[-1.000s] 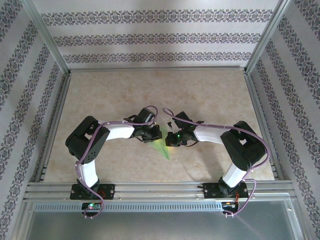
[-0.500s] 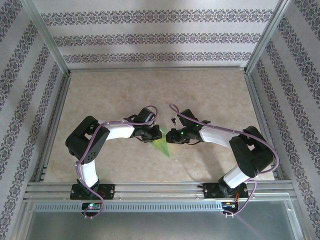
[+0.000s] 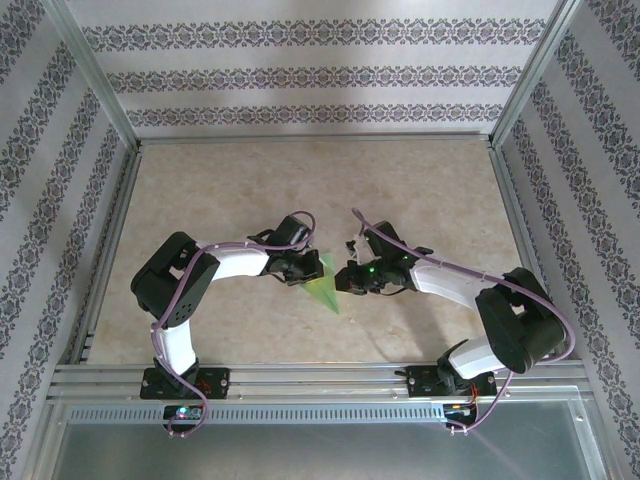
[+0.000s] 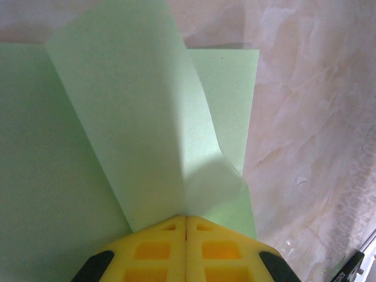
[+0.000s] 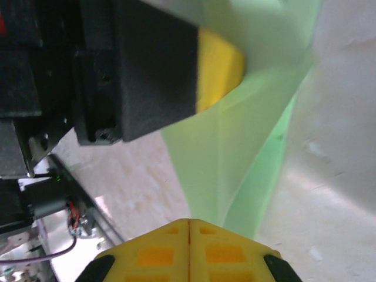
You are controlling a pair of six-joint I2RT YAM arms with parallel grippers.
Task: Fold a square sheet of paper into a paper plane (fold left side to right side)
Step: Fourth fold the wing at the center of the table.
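The light green sheet of paper (image 3: pixel 323 284) is folded into a pointed dart shape and held down on the table by the left gripper, its tip toward the near edge. My left gripper (image 3: pixel 307 268) is shut on a raised flap of the paper (image 4: pixel 123 111); its yellow fingertips (image 4: pixel 205 226) are pressed together at the flap's base. My right gripper (image 3: pixel 344 281) is shut on nothing, raised beside the paper. In the right wrist view the paper (image 5: pixel 235 153) runs up from my closed yellow fingertips (image 5: pixel 208 229) to the left gripper's finger (image 5: pixel 218 63).
The beige marbled table (image 3: pixel 420 190) stretches out behind and to both sides. Aluminium rails (image 3: pixel 300 380) run along the near edge, and patterned walls (image 3: pixel 320 70) enclose the workspace. The two arms' wrists sit close together at the table's middle.
The right arm's elbow has swung out to the right while its gripper rose away from the paper. The paper still lies low under the left gripper. The left arm is unchanged.
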